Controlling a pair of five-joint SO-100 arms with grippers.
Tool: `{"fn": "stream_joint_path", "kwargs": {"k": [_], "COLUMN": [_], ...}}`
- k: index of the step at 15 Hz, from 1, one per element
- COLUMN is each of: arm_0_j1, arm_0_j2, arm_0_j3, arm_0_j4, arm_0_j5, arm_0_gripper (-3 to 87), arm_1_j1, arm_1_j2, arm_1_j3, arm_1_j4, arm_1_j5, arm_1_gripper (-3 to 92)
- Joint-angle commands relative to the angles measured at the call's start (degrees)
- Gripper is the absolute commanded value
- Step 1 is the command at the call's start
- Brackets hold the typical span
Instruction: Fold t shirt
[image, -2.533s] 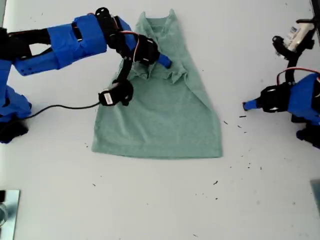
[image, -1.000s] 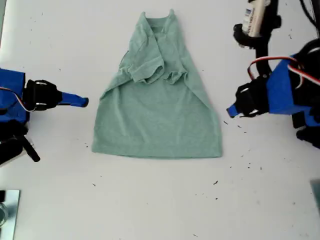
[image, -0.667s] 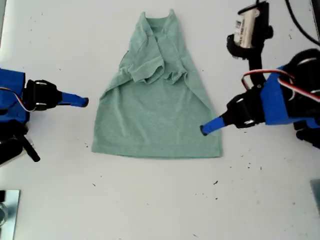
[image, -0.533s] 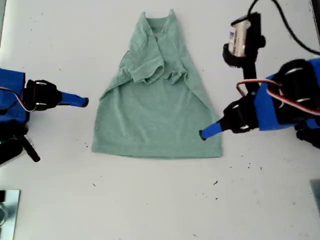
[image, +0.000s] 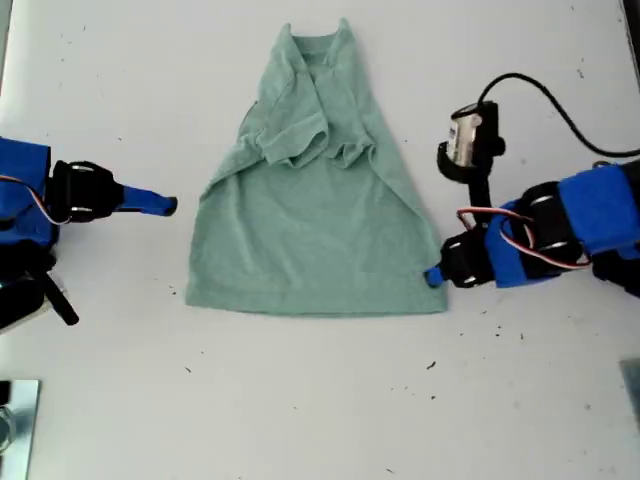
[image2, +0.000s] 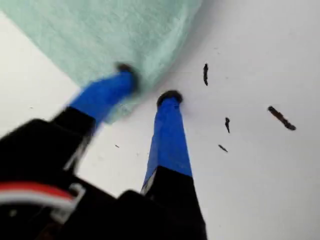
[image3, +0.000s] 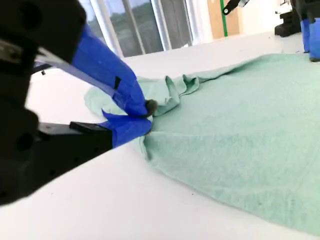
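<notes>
The pale green t shirt (image: 320, 230) lies flat on the white table, neck toward the exterior view's top, both sleeves folded in over the chest. My first gripper (image: 433, 275) is down at the hem corner on the exterior view's right. In its wrist view it (image2: 149, 84) is open, one fingertip (image2: 127, 70) on the cloth's (image2: 100, 30) corner, the other on bare table beside it. My second gripper (image: 165, 206) rests at the exterior view's left, short of the shirt's edge; its wrist view shows it (image3: 147, 112) shut and empty with the shirt (image3: 240, 135) spread beyond.
Small black specks (image: 497, 330) dot the table beside the first gripper, also seen as specks (image2: 280, 117) in its wrist view. A metallic object (image: 15, 425) sits at the exterior view's bottom left corner. A cable (image: 540, 95) loops above the first arm.
The second arm left the shirt's chest and parked at the exterior view's left. The first arm swung in and down to the hem corner on the exterior view's right.
</notes>
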Motion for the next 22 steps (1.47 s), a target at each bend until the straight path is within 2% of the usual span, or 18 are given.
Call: {"fn": "stream_joint_path", "kwargs": {"k": [1,6,8,11,14,15,16,17,18,20,22], "arm_0_j1": [0.6,0.5,0.4,0.4,0.6,0.6,0.6,0.8,0.8,0.7,0.9], "arm_0_j2": [0.3,0.3,0.4,0.4,0.4,0.4,0.4,0.4,0.4,0.4,0.4], "arm_0_j3": [0.8,0.8,0.8,0.8,0.8,0.8,0.8,0.8,0.8,0.8,0.8], "arm_0_j4": [-0.6,-0.6,-0.6,-0.6,-0.6,-0.6,-0.6,-0.6,-0.6,-0.6,-0.6], "arm_0_j5": [0.5,0.5,0.5,0.5,0.5,0.5,0.5,0.5,0.5,0.7,0.8], "arm_0_gripper": [-0.2,-0.2,-0.2,-0.2,-0.2,-0.2,-0.2,-0.2,-0.2,-0.2,-0.2], "arm_1_j1": [-0.4,0.4,0.7,1.8,2.8,3.3,3.6,3.3,2.7,1.9,0.9], "arm_1_j2": [5.4,24.4,22.4,10.4,-11.0,-14.7,-16.6,-18.2,-19.0,-18.0,-12.2], "arm_1_j3": [4.6,-11.5,-20.6,-30.9,-51.0,-51.4,-48.0,-44.7,-41.2,-37.6,-42.0], "arm_1_j4": [-1.7,28.2,33.0,26.6,22.4,18.5,12.6,7.1,2.5,0.6,8.3], "arm_1_j5": [-0.4,-5.2,-7.1,-9.3,-10.8,-10.9,-10.9,-10.4,-10.0,-7.9,-8.6], "arm_1_gripper": [-2.2,-2.2,-2.1,-2.1,-2.1,-2.2,7.0,21.5,29.1,29.1,28.6]}}
